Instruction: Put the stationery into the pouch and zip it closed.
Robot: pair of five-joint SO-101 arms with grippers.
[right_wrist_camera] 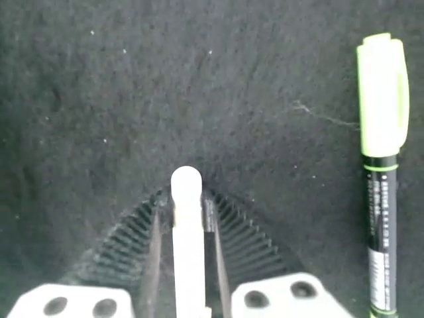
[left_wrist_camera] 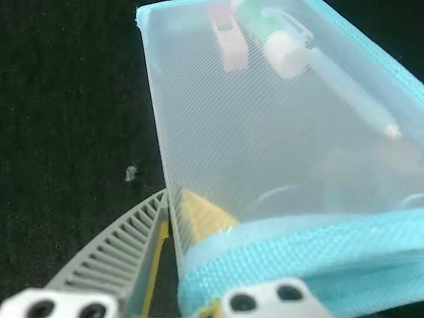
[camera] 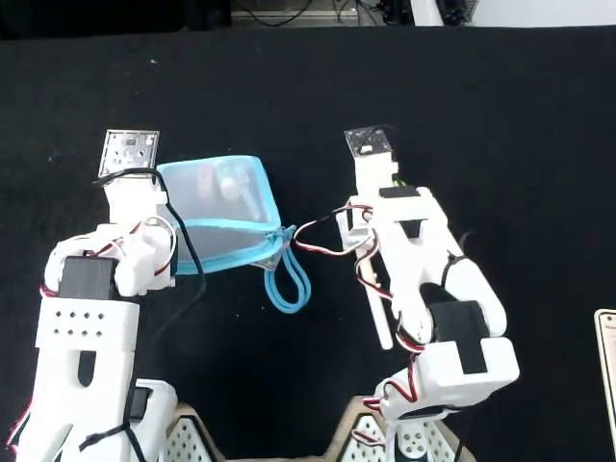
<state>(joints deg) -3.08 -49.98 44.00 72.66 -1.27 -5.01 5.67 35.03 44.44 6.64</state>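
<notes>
1. Far strip of table point(camera: 462, 87): open black cloth, room to pass across its whole width.
2. Left centre: pouch point(camera: 223, 207) lies flat, with the left arm point(camera: 106, 279) over its left edge.
3. Middle gap between the arms: narrow, partly taken by the loop strap point(camera: 287, 279).
4. Right centre: right arm point(camera: 423, 279), with a white stick point(camera: 377, 303) jutting nearward and a green marker point(right_wrist_camera: 383, 165) just beside its far end.
5. Far right: open cloth up to a card point(camera: 606, 361) at the edge.

The pouch point(camera: 226, 207) is translucent pale-blue mesh with a fine diagonal weave. It is edged in turquoise zipper tape, with a turquoise loop point(camera: 287, 284) at its 5 o'clock corner. Inside show a pink piece point(left_wrist_camera: 228, 40) and a white cylinder point(left_wrist_camera: 286, 53). The surface point(camera: 481, 115) is black. The marker point(right_wrist_camera: 383, 165) has a lime-green cap and a black barrel. The stick point(right_wrist_camera: 187, 245) is white, between ribbed grey jaws.
</notes>
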